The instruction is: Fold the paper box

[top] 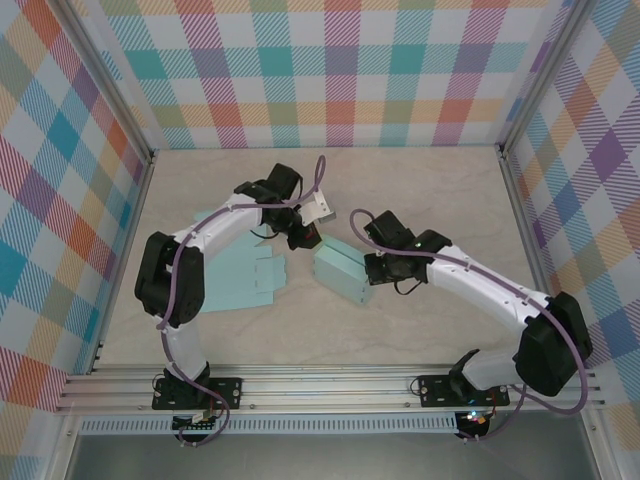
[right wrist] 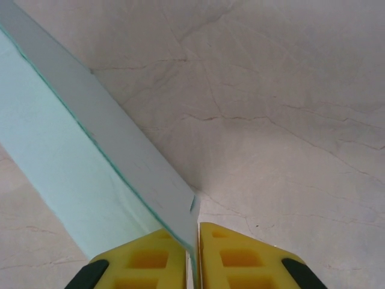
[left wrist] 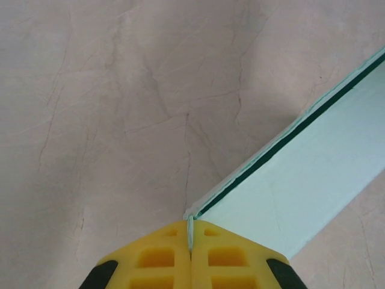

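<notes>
The paper box (top: 342, 273) is a pale teal, partly folded carton held up off the marble-look table between the two arms. My left gripper (top: 304, 238) is at its far-left corner, and in the left wrist view its yellow fingers (left wrist: 156, 259) are shut on a thin edge of the box (left wrist: 301, 180). My right gripper (top: 372, 270) is at the box's right end. In the right wrist view its fingers (right wrist: 240, 259) pinch a wall of the box (right wrist: 72, 162) that runs up to the left.
A flat, unfolded teal carton sheet (top: 235, 272) lies under the left arm. Checkered walls with aluminium posts (top: 128, 200) enclose the table on three sides. A metal rail (top: 330, 385) runs along the near edge.
</notes>
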